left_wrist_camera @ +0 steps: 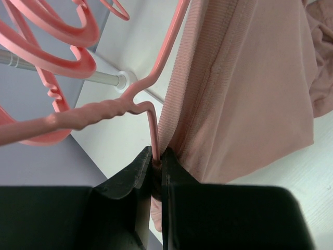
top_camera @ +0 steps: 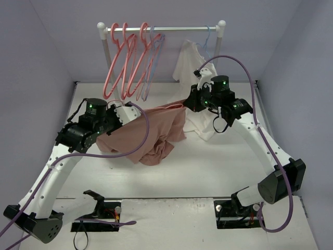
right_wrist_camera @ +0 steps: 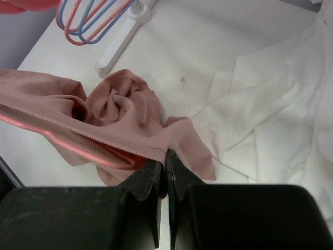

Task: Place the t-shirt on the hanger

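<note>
I've got the left gripper pinched on the hanger just below its twisted neck, the right gripper clamped on the ribbed edge of the t-shirt slung between them, and the hanger's arm running along that edge toward the right claw.

Pale lavender walls, white table, white clothes rail at the back; soft even light

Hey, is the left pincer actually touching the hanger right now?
Touching. In the left wrist view the left pincer is shut on the hanger wire, with the t-shirt hem pressed alongside.
</note>
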Available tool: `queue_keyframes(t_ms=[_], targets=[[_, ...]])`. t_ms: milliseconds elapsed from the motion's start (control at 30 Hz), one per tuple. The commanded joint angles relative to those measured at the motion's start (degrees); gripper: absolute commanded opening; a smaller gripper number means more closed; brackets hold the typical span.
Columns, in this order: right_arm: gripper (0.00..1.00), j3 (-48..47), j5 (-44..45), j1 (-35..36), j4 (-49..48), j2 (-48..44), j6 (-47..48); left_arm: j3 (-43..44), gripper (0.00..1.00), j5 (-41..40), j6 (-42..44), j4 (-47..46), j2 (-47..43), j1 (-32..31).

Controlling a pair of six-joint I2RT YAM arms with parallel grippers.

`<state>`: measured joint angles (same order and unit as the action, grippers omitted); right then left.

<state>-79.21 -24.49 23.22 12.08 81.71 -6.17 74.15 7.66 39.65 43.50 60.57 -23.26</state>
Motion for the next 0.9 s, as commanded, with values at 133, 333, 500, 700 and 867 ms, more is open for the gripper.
queue_keyframes(t_ms=[133, 333, 500, 700, 867], targets=[[0.00, -8.1, 5.3, -4.5, -0.8, -2.1, 1.8, 2.9, 0.00, -16.1, 3.2, 5.6, 2.5, -1.4], [0.00, -11.5, 0.7, -4.0, -0.7, -1.1, 0.7, 8.3, 0.00, -15.3, 3.9, 5.6, 4.7, -5.5], [0.00, -15.4, 0.9, -1.4, -0.7, -0.6, -0.4, 16.8, 0.00, -17.6, 6.5, 7.8, 7.1, -10.5], [0.00, -21.1, 1.4, 3.5, -0.7, 2.1, -0.2, 22.7, 0.00, -18.3, 9.2, 9.0, 9.7, -16.6], [0.00, -24.7, 1.2, 9.7, -0.7, 4.2, -1.0, 24.9, 0.00, -16.8, 8.3, 10.0, 9.2, -17.8]])
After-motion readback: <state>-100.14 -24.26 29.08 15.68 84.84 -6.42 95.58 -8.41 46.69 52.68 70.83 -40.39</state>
